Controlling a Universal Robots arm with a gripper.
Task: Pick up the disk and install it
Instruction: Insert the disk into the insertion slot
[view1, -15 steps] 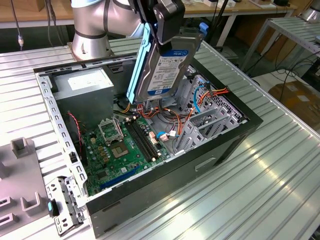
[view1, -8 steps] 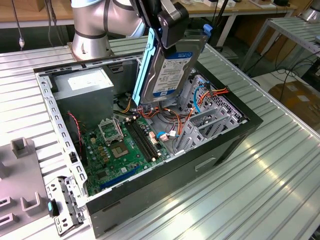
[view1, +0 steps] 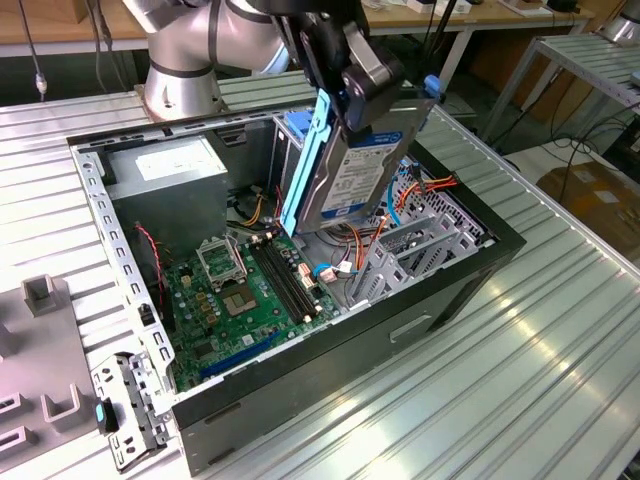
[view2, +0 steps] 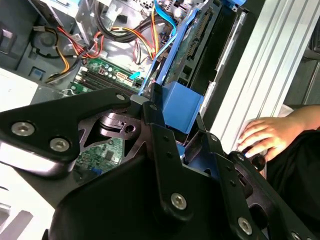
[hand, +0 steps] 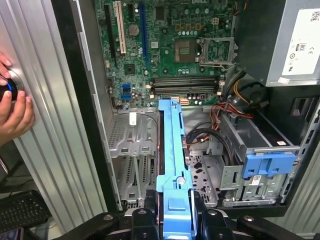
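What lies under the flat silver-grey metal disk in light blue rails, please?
Under the disk in the tool: a grey perforated metal bay and orange and blue cables; the case floor behind it is covered.

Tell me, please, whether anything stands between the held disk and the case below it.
The claw is shut on the disk above the open case. Loose orange and blue cables lie by the metal bay near its lower edge; nothing else visible intervenes.

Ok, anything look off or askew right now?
The disk hangs tilted on edge in the hand above the open case, not seated. Oddest: a person's fingers rest on the table beside the case.
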